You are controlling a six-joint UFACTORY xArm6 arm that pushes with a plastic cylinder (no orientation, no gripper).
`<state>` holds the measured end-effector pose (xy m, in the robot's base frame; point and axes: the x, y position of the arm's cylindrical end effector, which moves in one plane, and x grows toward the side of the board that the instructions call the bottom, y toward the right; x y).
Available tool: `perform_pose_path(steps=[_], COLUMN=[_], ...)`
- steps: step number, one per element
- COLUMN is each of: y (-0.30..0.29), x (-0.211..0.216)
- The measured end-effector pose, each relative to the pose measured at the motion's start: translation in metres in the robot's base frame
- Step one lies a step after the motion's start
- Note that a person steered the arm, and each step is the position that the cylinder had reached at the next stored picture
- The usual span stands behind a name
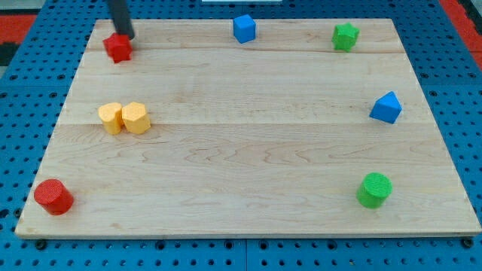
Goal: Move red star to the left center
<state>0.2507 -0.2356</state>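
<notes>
Nearest the view's bottom, a red cylinder [53,196] sits at the bottom-left corner of our wooden counter [248,188], and a green cylinder [374,189] stands toward the bottom right. Higher on the left, two yellow blocks [124,118] touch side by side, their exact shapes hard to make out. On the right edge at mid height lies a blue block [386,108] with a wedge-like top. Along the view's top we see a blue cube-like block [244,28] near the middle and a green star [346,36] toward the right. The red star [117,48] rests in the top-left corner, well above the yellow pair. Our arm carries no jawed end effector, so nothing opens or clamps; it ends in a dark rod. My tip [124,37] touches the red star's upper-right side.
</notes>
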Motion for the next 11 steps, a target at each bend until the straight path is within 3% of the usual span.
perform_pose_path(steps=[1, 2, 3, 4, 6, 7, 9, 10, 11], y=[-0.045, -0.047, -0.040, 0.018, -0.009, -0.009, -0.027, -0.050, -0.026], x=[0.039, 0.062, 0.010, 0.001, 0.139, 0.171, 0.076, 0.128, 0.184])
